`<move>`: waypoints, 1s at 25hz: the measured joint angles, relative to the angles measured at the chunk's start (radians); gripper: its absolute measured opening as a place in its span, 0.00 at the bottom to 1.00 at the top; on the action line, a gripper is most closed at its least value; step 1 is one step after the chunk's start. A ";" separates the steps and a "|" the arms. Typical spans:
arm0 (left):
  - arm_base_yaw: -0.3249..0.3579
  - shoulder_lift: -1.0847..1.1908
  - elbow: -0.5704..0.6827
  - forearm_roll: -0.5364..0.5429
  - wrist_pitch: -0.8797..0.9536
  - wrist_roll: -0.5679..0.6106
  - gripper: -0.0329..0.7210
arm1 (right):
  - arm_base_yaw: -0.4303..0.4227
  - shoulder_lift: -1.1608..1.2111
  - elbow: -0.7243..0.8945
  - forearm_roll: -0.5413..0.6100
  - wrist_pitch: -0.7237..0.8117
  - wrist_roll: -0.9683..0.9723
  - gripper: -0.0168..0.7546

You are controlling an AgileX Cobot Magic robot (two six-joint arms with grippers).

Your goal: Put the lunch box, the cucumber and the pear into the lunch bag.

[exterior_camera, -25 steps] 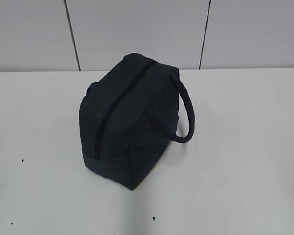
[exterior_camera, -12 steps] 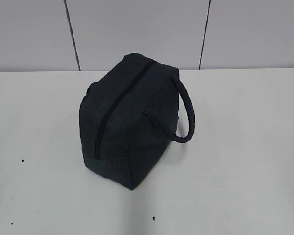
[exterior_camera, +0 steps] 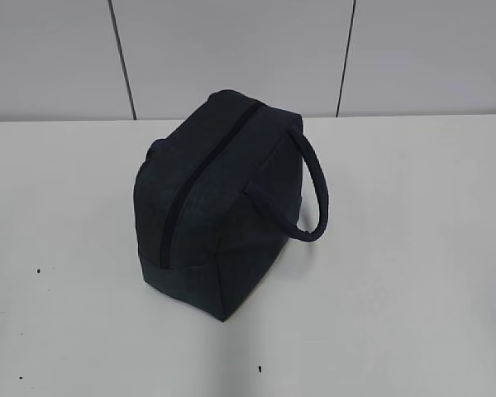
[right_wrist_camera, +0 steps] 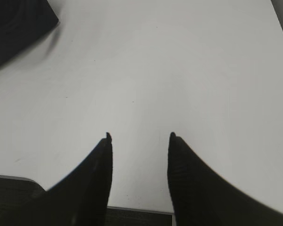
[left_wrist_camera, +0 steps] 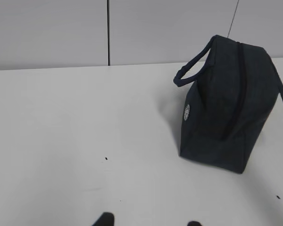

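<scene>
The dark navy lunch bag [exterior_camera: 215, 203] stands on the white table with its top zipper shut and one looped handle hanging to its right. It also shows in the left wrist view [left_wrist_camera: 226, 106] and as a corner in the right wrist view [right_wrist_camera: 16, 23]. The lunch box, the cucumber and the pear are out of view. My left gripper [left_wrist_camera: 148, 221] is open and empty, only its fingertips showing, well left of the bag. My right gripper [right_wrist_camera: 139, 137] is open and empty above bare table near the front edge. Neither gripper shows in the exterior view.
The white table [exterior_camera: 413, 248] runs back to a grey panelled wall [exterior_camera: 231, 50]. A few small dark specks mark the tabletop. The table's front edge [right_wrist_camera: 132, 209] shows between my right fingers.
</scene>
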 joint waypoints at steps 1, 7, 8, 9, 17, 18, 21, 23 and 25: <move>0.015 0.000 0.000 0.000 -0.001 0.000 0.43 | 0.000 0.000 0.000 0.000 0.000 0.000 0.43; 0.199 0.000 0.000 0.000 -0.001 0.000 0.42 | 0.000 0.000 0.000 0.000 0.000 0.000 0.43; 0.223 0.000 0.000 0.000 -0.001 0.000 0.41 | 0.000 0.000 0.000 0.000 0.000 0.000 0.43; 0.240 0.000 0.000 0.000 -0.001 0.000 0.41 | 0.000 0.000 0.000 0.000 0.000 0.000 0.43; 0.256 0.000 0.000 0.000 -0.001 0.000 0.38 | 0.040 0.000 0.000 0.000 0.000 0.000 0.43; 0.256 0.000 0.000 0.000 -0.001 0.000 0.38 | 0.047 0.000 0.000 0.000 -0.002 0.000 0.43; 0.256 0.000 0.000 0.000 -0.001 0.000 0.37 | 0.044 0.000 0.000 0.000 -0.002 0.000 0.43; 0.256 0.000 0.000 0.000 -0.001 0.000 0.37 | 0.038 0.000 0.000 0.000 -0.002 0.000 0.43; 0.256 0.000 0.000 0.000 -0.001 0.000 0.36 | 0.035 0.000 0.000 0.000 -0.002 0.000 0.43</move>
